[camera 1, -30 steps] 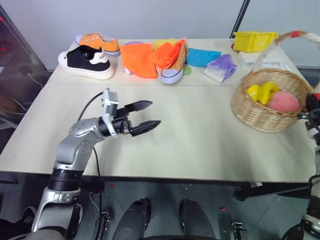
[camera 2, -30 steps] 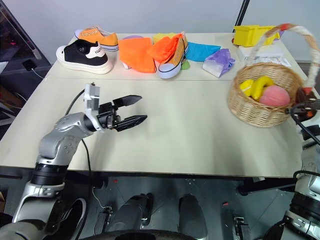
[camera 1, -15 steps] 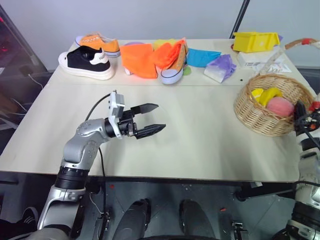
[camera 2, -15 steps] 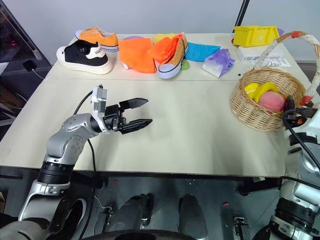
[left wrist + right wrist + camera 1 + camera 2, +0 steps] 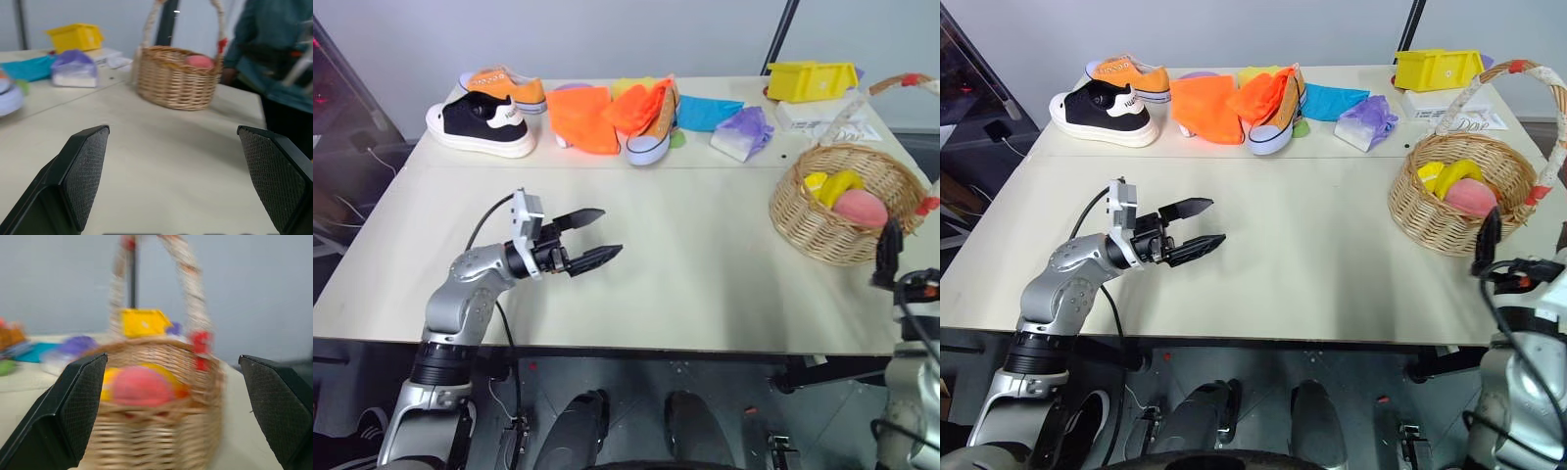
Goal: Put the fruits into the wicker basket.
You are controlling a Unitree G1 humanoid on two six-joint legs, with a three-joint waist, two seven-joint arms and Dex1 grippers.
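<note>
The wicker basket (image 5: 842,220) stands at the table's right side, its arched handle (image 5: 1513,73) upright. Inside lie the yellow banana (image 5: 839,183) and the pink-red peach (image 5: 862,208), with another small yellow fruit (image 5: 814,182) beside them. My right gripper (image 5: 886,253) hovers just in front of the basket near the table's front edge, open, with nothing between its fingers (image 5: 73,406); its wrist view faces the basket (image 5: 156,440) and peach (image 5: 139,384). My left gripper (image 5: 592,235) is open and empty above the front left of the table, pointing toward the basket (image 5: 178,78).
Along the table's back edge lie a black shoe (image 5: 480,122), an orange shoe (image 5: 504,86), orange cloths (image 5: 592,116), a blue cloth (image 5: 710,111), a purple bag (image 5: 741,132) and a yellow plastic bin (image 5: 811,78). A person in teal (image 5: 274,54) stands behind the basket.
My right gripper has opened and drawn back from the basket's near rim toward the table's front edge. The left gripper stays in about the same place.
</note>
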